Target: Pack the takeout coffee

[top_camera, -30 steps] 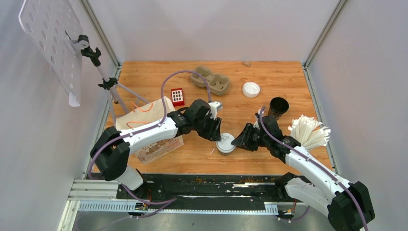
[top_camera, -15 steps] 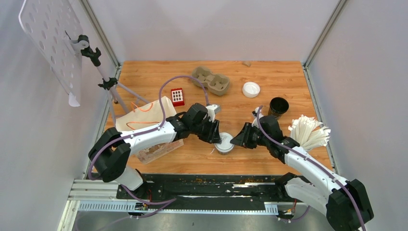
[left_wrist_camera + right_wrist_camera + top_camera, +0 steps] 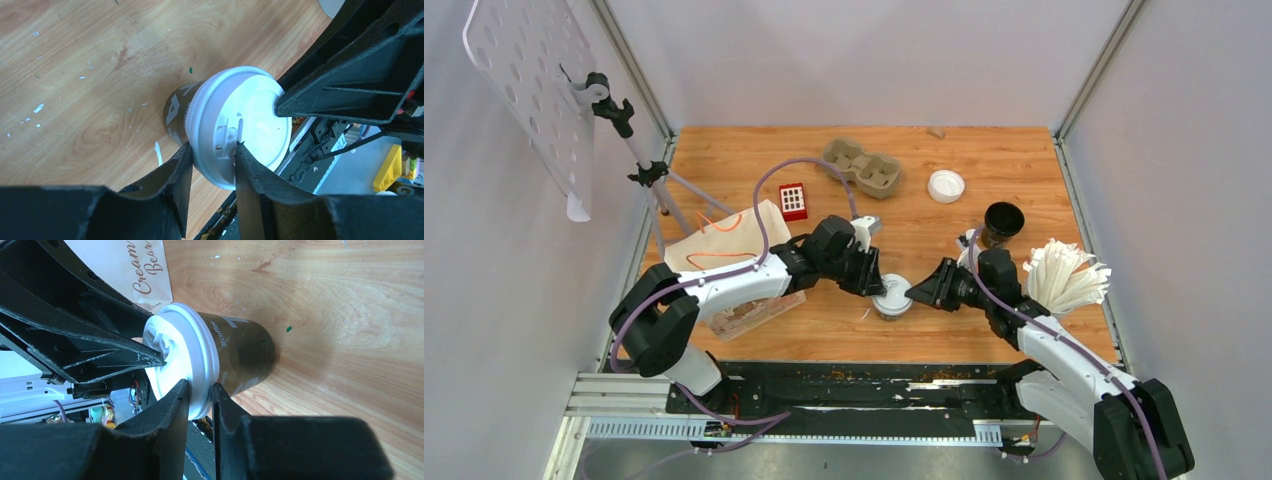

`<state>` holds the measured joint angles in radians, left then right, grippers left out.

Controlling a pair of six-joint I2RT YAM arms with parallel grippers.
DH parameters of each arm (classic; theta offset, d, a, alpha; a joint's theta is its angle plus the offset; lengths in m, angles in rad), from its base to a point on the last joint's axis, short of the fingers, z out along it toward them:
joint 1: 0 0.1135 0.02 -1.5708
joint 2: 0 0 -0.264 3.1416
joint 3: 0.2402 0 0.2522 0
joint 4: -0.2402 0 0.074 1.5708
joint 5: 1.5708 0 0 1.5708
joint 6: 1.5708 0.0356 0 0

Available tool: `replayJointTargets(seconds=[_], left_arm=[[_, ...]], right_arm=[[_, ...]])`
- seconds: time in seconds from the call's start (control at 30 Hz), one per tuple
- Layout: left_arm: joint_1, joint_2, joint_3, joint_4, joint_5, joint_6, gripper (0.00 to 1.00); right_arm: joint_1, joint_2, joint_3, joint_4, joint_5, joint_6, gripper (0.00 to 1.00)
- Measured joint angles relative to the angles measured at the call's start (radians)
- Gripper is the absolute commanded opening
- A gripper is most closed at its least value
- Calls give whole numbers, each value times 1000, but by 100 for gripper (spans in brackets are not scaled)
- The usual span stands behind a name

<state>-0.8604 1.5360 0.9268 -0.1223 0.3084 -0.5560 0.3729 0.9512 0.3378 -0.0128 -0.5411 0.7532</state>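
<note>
One takeout coffee (image 3: 891,297) stands on the wooden table near the front edge, dark-sided with a white lid (image 3: 240,125). My left gripper (image 3: 875,286) reaches it from the left. In the left wrist view the left gripper (image 3: 212,156) is shut on the lid's edge, one finger under the rim and one on top. My right gripper (image 3: 915,293) comes from the right. In the right wrist view the right gripper (image 3: 200,396) pinches the lid rim above the brown cup wall (image 3: 242,355). A second dark cup (image 3: 1003,219) stands open at the right, its loose lid (image 3: 946,186) behind it.
A pulp cup tray (image 3: 862,166) lies at the back centre. A paper bag (image 3: 724,262) lies at the left under the left arm, with a small red block (image 3: 793,201) behind it. A holder of white sticks (image 3: 1064,274) stands at the right edge.
The left gripper stayed at the cup and its jaws narrowed onto the lid. The right jaws also narrowed on the rim, and the right arm shifted slightly right. The cup stayed put.
</note>
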Motion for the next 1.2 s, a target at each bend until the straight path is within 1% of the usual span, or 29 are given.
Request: replayJointTargets(seconds=[0.07, 0.17, 0.27, 0.37, 0.57, 0.67, 0.9, 1.13, 1.2], left_arm=[[2, 0, -9, 16, 6, -8, 38], [5, 0, -14, 33, 17, -34, 38], [6, -2, -25, 51, 27, -81, 44], [3, -3, -27, 53, 27, -129, 51], [-22, -16, -66, 72, 30, -236, 70], [-28, -38, -71, 48, 26, -257, 73], [-32, -76, -41, -59, 4, -238, 75], [-5, -87, 13, -122, -8, -172, 72], [7, -87, 29, -138, -10, -150, 70]], right_arm=[[-9, -3, -17, 27, -11, 8, 22], [-21, -2, -12, 25, -21, -1, 28], [-25, 18, 48, -60, -16, -62, 34], [-39, 85, 144, -159, -10, -158, 39], [-51, 211, 279, -287, -37, -309, 46], [-55, 228, 308, -328, -42, -361, 50], [-66, 226, 370, -451, -5, -430, 62], [-63, 169, 378, -521, -12, -406, 67], [-53, 146, 376, -521, -15, -383, 72]])
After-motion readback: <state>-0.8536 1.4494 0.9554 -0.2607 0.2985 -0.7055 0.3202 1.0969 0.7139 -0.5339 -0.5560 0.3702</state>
